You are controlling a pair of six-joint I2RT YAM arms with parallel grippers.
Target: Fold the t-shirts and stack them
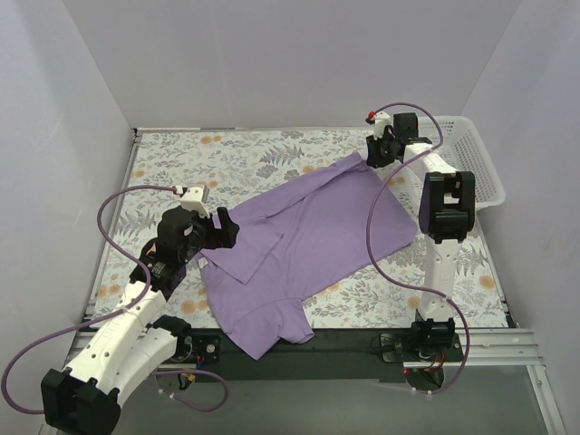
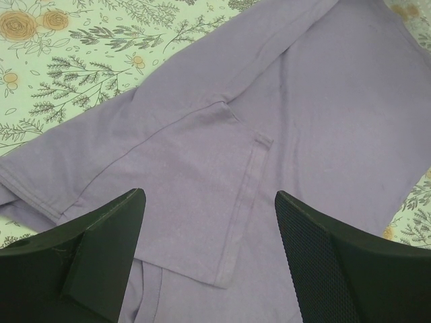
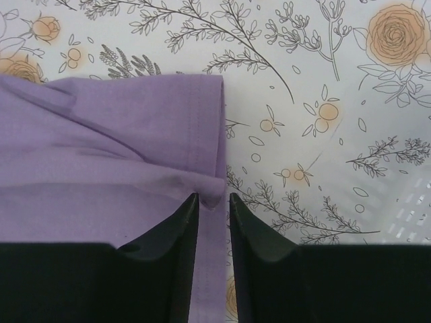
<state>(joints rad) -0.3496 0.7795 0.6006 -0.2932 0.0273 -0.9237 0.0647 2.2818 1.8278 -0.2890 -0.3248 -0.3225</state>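
Observation:
The lavender-purple t-shirt (image 1: 308, 236) lies spread diagonally on the floral table, with one side folded in over its body and a sleeve hanging at the near edge. My left gripper (image 1: 220, 231) is open and hovers well above the folded-in flap near the shirt's left side; in the left wrist view the cloth (image 2: 323, 101) fills the space between the wide-apart fingers of the left gripper (image 2: 209, 195). My right gripper (image 1: 373, 156) is at the shirt's far corner. In the right wrist view the right gripper (image 3: 213, 196) is letting go of a puckered fold of the shirt's hem (image 3: 101, 155).
A white plastic mesh basket (image 1: 476, 159) stands at the right side of the table, close to the right arm; its mesh shows in the right wrist view (image 3: 411, 215). The floral tablecloth (image 1: 227, 159) shows bare at the far left. Grey walls enclose the table.

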